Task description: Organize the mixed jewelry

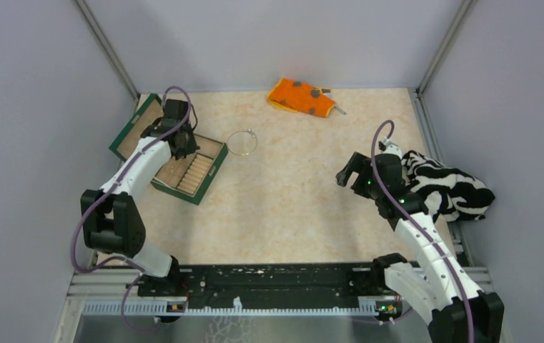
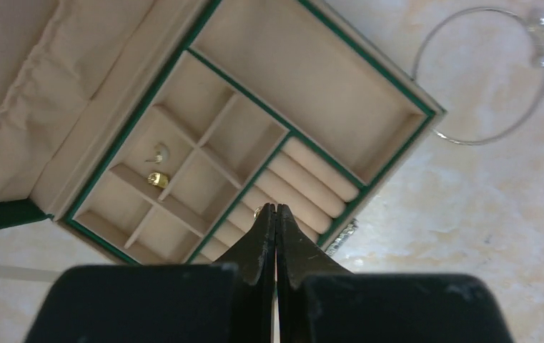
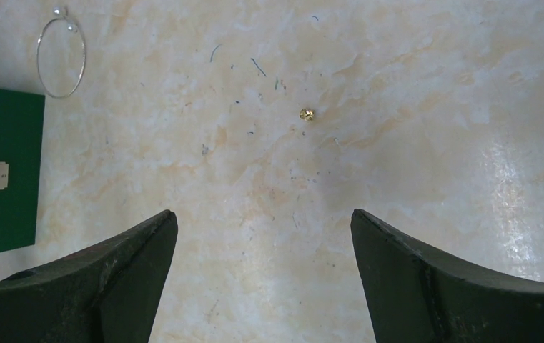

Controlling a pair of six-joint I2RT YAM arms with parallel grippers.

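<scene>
From the top view, my left gripper point(image 1: 181, 146) hangs over the green jewelry box point(image 1: 208, 179). The wire bangle point(image 1: 241, 142) lies flat on the table point(image 1: 290, 214) just beside that box. My right gripper point(image 1: 351, 174) stands spread over bare marble.

On the left wrist view, the jaws are clenched tip to tip above the ring rolls point(image 2: 312, 179). I cannot tell whether anything is pinched between them. A pale stud point(image 2: 158, 152) and a gold piece point(image 2: 157, 179) sit in the same small compartment. If I descend closed, I may jab the rolls and shove the box into the bangle.

On the right wrist view, a gold bead point(image 3: 307, 114) lies ahead of the released fingers. It is tiny and hard, so an off-centre close could flick it away.
</scene>
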